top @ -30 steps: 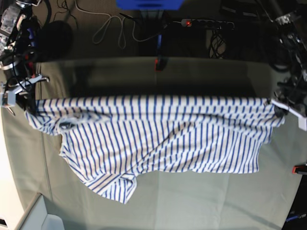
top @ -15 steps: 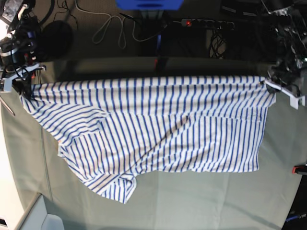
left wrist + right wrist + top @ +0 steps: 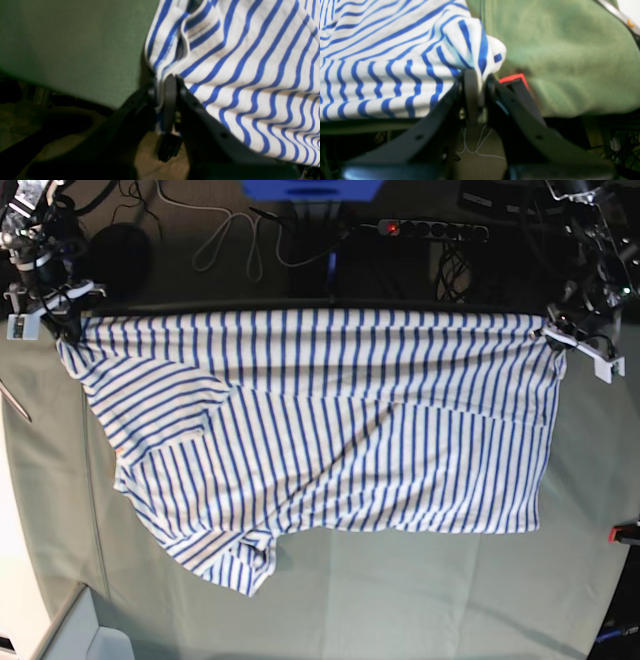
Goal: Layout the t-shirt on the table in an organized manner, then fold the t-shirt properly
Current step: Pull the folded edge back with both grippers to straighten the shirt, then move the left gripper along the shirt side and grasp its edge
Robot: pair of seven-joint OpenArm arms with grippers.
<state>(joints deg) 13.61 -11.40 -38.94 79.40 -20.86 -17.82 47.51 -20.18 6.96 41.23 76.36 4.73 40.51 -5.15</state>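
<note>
Both sets of jaws were pinched tight on the t-shirt (image 3: 330, 430), one at each far corner. In the base view the left gripper (image 3: 560, 335) sat at the right side of the picture and the right gripper (image 3: 55, 315) sat at the left side. Between them the top edge of the shirt ran in an almost straight line along the far edge of the surface (image 3: 400, 600). From that edge the striped cloth spread toward the camera and lay mostly flat on the green cover. Its right side dropped down in a fairly straight edge. Its left side was messier, with a sleeve folded over near the right gripper and a bunched, pointed corner at the bottom left. In the left wrist view the left gripper (image 3: 170, 85) had its dark jaws pressed together with a thin bit of cloth squeezed between them, and the t-shirt (image 3: 250, 75) fanned up and out to the right of the jaws, with the green surface (image 3: 75, 45) on the other side. In the right wrist view the right gripper (image 3: 476, 80) also had its jaws shut on the cloth, and a small puffy fold of the t-shirt (image 3: 395, 62) stuck up just above the tips. A red clamp (image 3: 513, 78) showed right behind those jaws at the edge of the surface (image 3: 570, 62). Another red clamp (image 3: 625, 532) sat at the right edge in the base view.
</note>
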